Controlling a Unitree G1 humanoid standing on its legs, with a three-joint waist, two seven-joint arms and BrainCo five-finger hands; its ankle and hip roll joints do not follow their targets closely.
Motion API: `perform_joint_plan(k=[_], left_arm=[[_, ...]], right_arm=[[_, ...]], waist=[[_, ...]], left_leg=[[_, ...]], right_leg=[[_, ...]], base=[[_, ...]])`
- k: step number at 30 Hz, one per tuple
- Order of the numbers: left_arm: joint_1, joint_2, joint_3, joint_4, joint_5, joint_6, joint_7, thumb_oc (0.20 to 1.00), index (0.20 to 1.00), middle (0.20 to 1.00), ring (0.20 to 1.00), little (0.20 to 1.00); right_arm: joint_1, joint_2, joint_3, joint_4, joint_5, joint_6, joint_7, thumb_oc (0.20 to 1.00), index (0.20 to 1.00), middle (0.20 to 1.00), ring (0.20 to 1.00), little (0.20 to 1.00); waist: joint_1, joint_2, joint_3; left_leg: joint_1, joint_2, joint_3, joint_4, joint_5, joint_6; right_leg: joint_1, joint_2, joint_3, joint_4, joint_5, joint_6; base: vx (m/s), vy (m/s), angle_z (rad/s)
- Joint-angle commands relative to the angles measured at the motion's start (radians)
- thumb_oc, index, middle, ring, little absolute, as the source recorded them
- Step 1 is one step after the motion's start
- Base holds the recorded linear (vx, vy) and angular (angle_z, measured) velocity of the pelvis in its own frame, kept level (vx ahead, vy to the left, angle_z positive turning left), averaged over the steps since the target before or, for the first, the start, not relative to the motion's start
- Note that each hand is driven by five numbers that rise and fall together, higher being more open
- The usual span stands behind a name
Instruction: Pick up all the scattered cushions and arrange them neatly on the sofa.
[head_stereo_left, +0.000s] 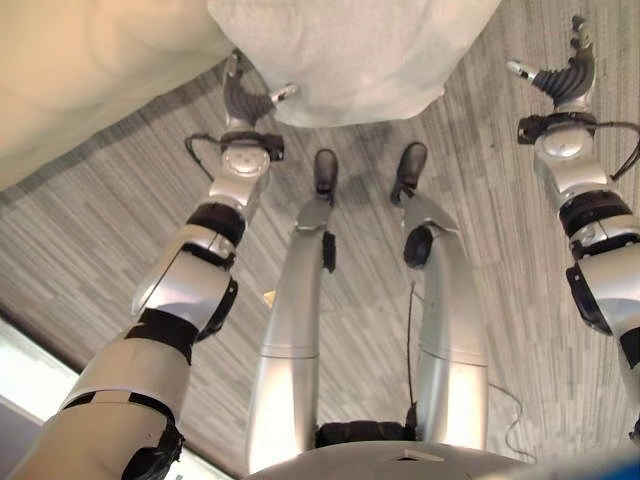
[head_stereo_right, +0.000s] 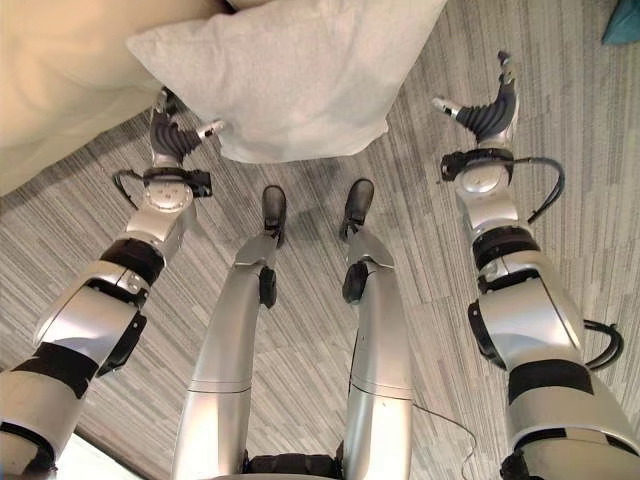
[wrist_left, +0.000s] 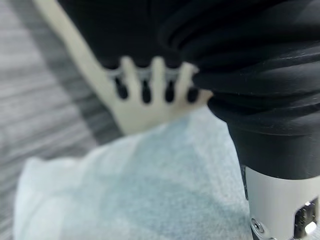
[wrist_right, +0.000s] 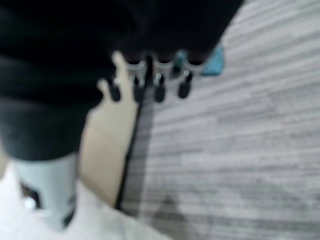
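I am looking down at a large pale grey fabric cushion (head_stereo_right: 285, 75) lying on the grey striped carpet (head_stereo_right: 420, 250), its far edge against the cream upholstered sofa (head_stereo_right: 60, 90). My left hand (head_stereo_right: 172, 135) is resting at the cushion's near left corner, thumb sticking out along its edge; its fingers are not pinching the fabric. My left wrist view is showing the cushion's weave up close past my straight fingers (wrist_left: 145, 85). My right hand (head_stereo_right: 490, 108) is hanging well apart to the right, fingers relaxed and spread, holding nothing. The right eye view is catching a teal cushion (head_stereo_right: 622, 22) at the far right corner, and my right wrist view is showing it beyond my fingertips.
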Motion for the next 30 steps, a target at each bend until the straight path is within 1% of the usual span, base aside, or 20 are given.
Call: perform_joint_plan(k=[1, 6, 7, 8, 12, 14, 16, 21, 23, 24, 26, 27, 28, 29, 30], left_arm=[[0.092, -0.004, -0.005, -0.013, 0.036, -0.02, 0.027, 1.0, 1.0, 1.0, 1.0, 1.0], [-0.024, 0.021, -0.044, 0.007, -0.005, -0.034, 0.008, 1.0, 1.0, 1.0, 1.0, 1.0], [-0.026, 0.021, -0.043, 0.008, -0.006, -0.034, 0.008, 1.0, 1.0, 1.0, 1.0, 1.0], [-0.059, 0.018, -0.055, -0.004, -0.025, -0.045, 0.008, 1.0, 1.0, 1.0, 1.0, 1.0], [-0.082, -0.004, -0.059, -0.029, -0.041, -0.06, 0.007, 1.0, 1.0, 1.0, 1.0, 1.0], [-0.095, -0.018, -0.073, -0.077, -0.042, -0.07, 0.013, 1.0, 1.0, 1.0, 1.0, 1.0], [-0.102, -0.022, -0.078, -0.088, -0.039, -0.073, 0.013, 1.0, 1.0, 1.0, 1.0, 1.0], [-0.136, -0.047, -0.11, -0.123, -0.024, -0.082, 0.009, 1.0, 1.0, 1.0, 1.0, 1.0], [-0.143, -0.058, -0.117, -0.139, -0.02, -0.089, 0.011, 1.0, 1.0, 1.0, 1.0, 1.0], [-0.164, -0.078, -0.125, -0.157, -0.027, -0.099, 0.012, 1.0, 1.0, 1.0, 1.0, 1.0], [-0.17, -0.082, -0.126, -0.168, -0.028, -0.103, 0.014, 1.0, 1.0, 1.0, 1.0, 1.0], [-0.177, -0.089, -0.128, -0.172, -0.028, -0.105, 0.016, 1.0, 1.0, 1.0, 1.0, 1.0], [-0.198, -0.093, -0.126, -0.18, -0.035, -0.116, 0.017, 1.0, 1.0, 1.0, 1.0, 1.0], [-0.198, -0.093, -0.126, -0.18, -0.035, -0.116, 0.016, 1.0, 1.0, 1.0, 1.0, 1.0], [-0.207, -0.094, -0.126, -0.18, -0.042, -0.118, 0.015, 1.0, 1.0, 1.0, 1.0, 1.0]], right_arm=[[0.092, -0.049, 0.055, -0.015, 0.023, -0.025, -0.016, 1.0, 1.0, 1.0, 1.0, 1.0], [-0.002, -0.049, 0.122, 0.0, 0.035, -0.023, 0.005, 1.0, 1.0, 1.0, 1.0, 1.0], [-0.004, -0.049, 0.123, 0.001, 0.036, -0.024, 0.006, 1.0, 1.0, 1.0, 1.0, 1.0], [-0.033, -0.046, 0.14, 0.01, 0.048, -0.025, 0.011, 1.0, 1.0, 1.0, 1.0, 1.0], [-0.066, -0.042, 0.152, 0.034, 0.061, -0.024, 0.018, 1.0, 1.0, 1.0, 1.0, 1.0], [-0.099, -0.054, 0.164, 0.028, 0.08, -0.03, 0.023, 1.0, 1.0, 1.0, 1.0, 1.0], [-0.115, -0.057, 0.173, 0.03, 0.081, -0.031, 0.026, 1.0, 1.0, 1.0, 1.0, 1.0], [-0.204, -0.055, 0.241, 0.016, 0.077, -0.035, 0.054, 1.0, 1.0, 1.0, 1.0, 1.0], [-0.235, -0.035, 0.264, 0.012, 0.073, -0.032, 0.063, 1.0, 1.0, 1.0, 1.0, 1.0], [-0.279, -0.002, 0.296, 0.007, 0.078, -0.033, 0.077, 1.0, 1.0, 1.0, 1.0, 1.0], [-0.296, 0.01, 0.307, 0.003, 0.078, -0.033, 0.08, 1.0, 1.0, 1.0, 1.0, 1.0], [-0.309, 0.028, 0.318, -0.005, 0.072, -0.032, 0.083, 1.0, 1.0, 1.0, 1.0, 1.0], [-0.335, 0.077, 0.35, -0.05, 0.06, -0.035, 0.094, 1.0, 1.0, 1.0, 1.0, 1.0], [-0.335, 0.077, 0.351, -0.05, 0.06, -0.034, 0.094, 1.0, 1.0, 1.0, 1.0, 1.0], [-0.334, 0.099, 0.358, -0.084, 0.064, -0.035, 0.102, 0.526, 0.526, 0.526, 0.526, 0.526]], waist=[[-0.01, 0.05, -0.1], [-0.015, 0.044, -0.098], [-0.015, 0.044, -0.098], [-0.013, 0.046, -0.099], [-0.008, 0.052, -0.099], [0.003, 0.059, -0.1], [0.006, 0.06, -0.102], [0.025, 0.069, -0.103], [0.034, 0.071, -0.102], [0.048, 0.078, -0.105], [0.052, 0.08, -0.106], [0.055, 0.081, -0.107], [0.065, 0.085, -0.109], [0.064, 0.086, -0.108], [0.065, 0.085, -0.109]], left_leg=[[0.012, -0.017, -0.06, -0.056, -0.001, -0.022], [-0.055, -0.02, -0.06, -0.046, 0.007, -0.023], [-0.057, -0.021, -0.06, -0.045, 0.007, -0.023], [-0.072, -0.023, -0.063, -0.045, 0.012, -0.025], [-0.09, -0.026, -0.064, -0.039, 0.014, -0.025], [-0.109, -0.03, -0.061, -0.031, 0.015, -0.025], [-0.115, -0.031, -0.06, -0.03, 0.016, -0.025], [-0.147, -0.036, -0.06, -0.026, 0.027, -0.024], [-0.154, -0.038, -0.058, -0.02, 0.027, -0.024], [-0.165, -0.043, -0.058, -0.011, 0.031, -0.025], [-0.171, -0.043, -0.056, -0.007, 0.032, -0.024], [-0.174, -0.044, -0.056, -0.005, 0.034, -0.025], [-0.182, -0.049, -0.06, 0.003, 0.037, -0.024], [-0.183, -0.049, -0.06, 0.003, 0.037, -0.024], [-0.187, -0.049, -0.059, 0.007, 0.038, -0.024]], right_leg=[[0.026, -0.028, 0.065, 0.051, -0.066, 0.133], [-0.041, -0.027, 0.072, 0.066, -0.064, 0.135], [-0.043, -0.028, 0.072, 0.067, -0.064, 0.135], [-0.059, -0.028, 0.074, 0.071, -0.066, 0.136], [-0.081, -0.032, 0.078, 0.086, -0.071, 0.139], [-0.105, -0.033, 0.081, 0.103, -0.076, 0.14], [-0.113, -0.033, 0.083, 0.105, -0.077, 0.141], [-0.151, -0.035, 0.088, 0.123, -0.076, 0.146], [-0.158, -0.04, 0.089, 0.129, -0.077, 0.149], [-0.172, -0.043, 0.089, 0.142, -0.08, 0.149], [-0.178, -0.044, 0.089, 0.145, -0.08, 0.149], [-0.182, -0.046, 0.088, 0.15, -0.081, 0.149], [-0.189, -0.046, 0.083, 0.157, -0.081, 0.15], [-0.189, -0.046, 0.083, 0.157, -0.081, 0.15], [-0.189, -0.046, 0.079, 0.159, -0.082, 0.15]], base=[[0.02, -0.001, 0.06], [0.01, -0.008, 0.01], [0.03, -0.035, 0.01], [0.0, 0.0, 0.0], [0.0, 0.0, 0.0], [0.04, -0.027, 0.01], [0.03, -0.009, 0.07], [0.01, 0.003, 0.06], [0.01, -0.004, 0.02], [0.02, -0.013, 0.04], [0.01, -0.002, 0.02], [0.02, 0.027, 0.03], [0.02, 0.026, 0.05], [0.01, 0.024, 0.05], [0.0, -0.003, 0.03]])
